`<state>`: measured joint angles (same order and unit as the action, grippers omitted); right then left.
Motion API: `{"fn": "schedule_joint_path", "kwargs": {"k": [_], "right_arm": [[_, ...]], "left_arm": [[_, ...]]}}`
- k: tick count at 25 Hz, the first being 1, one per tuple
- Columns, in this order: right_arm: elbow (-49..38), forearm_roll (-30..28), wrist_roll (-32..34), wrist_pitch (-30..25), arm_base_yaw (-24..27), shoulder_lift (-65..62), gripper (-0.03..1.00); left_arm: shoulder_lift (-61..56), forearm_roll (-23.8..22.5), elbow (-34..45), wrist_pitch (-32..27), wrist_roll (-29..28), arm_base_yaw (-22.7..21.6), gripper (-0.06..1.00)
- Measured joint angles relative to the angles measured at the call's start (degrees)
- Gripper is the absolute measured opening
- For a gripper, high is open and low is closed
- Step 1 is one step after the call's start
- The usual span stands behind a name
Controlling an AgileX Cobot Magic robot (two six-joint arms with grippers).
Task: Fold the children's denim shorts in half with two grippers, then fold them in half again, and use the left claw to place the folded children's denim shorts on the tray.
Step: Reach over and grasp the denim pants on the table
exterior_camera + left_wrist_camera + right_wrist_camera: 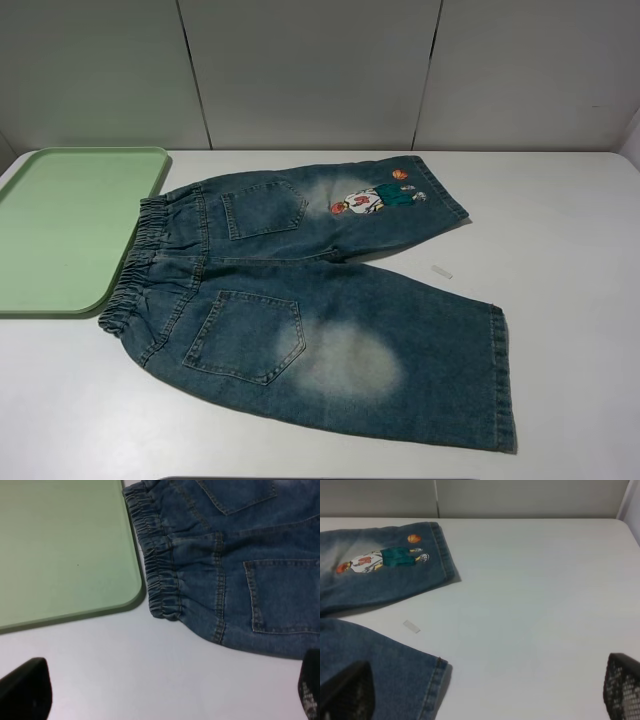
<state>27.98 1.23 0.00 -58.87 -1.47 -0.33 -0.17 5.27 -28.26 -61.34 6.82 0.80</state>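
Note:
The children's denim shorts [320, 300] lie spread flat on the white table, back pockets up, with the elastic waistband toward the tray and the cartoon print [372, 198] on the far leg. The pale green tray [70, 225] sits at the left, its edge touching the waistband. Neither arm appears in the high view. In the left wrist view, my left gripper [167, 700] stands open over bare table beside the waistband [160, 580] and the tray's corner [131, 592]. My right gripper [485, 695] is open too, with one fingertip [345, 692] in front of the near leg in its wrist view; nothing is held.
A small white scrap [442, 272] lies on the table between the two leg hems. A grey panelled wall [320, 70] runs along the table's far edge. Bare white table [570, 300] stretches right of the shorts.

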Motion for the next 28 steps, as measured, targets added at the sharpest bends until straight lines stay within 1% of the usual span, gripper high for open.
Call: {"fn": "schedule_joint_path", "kwargs": {"k": [28], "right_arm": [[0.0,0.0,0.0,0.0,0.0,0.0,0.69]], "left_arm": [[0.0,0.0,0.0,0.0,0.0,0.0,0.99]]}}
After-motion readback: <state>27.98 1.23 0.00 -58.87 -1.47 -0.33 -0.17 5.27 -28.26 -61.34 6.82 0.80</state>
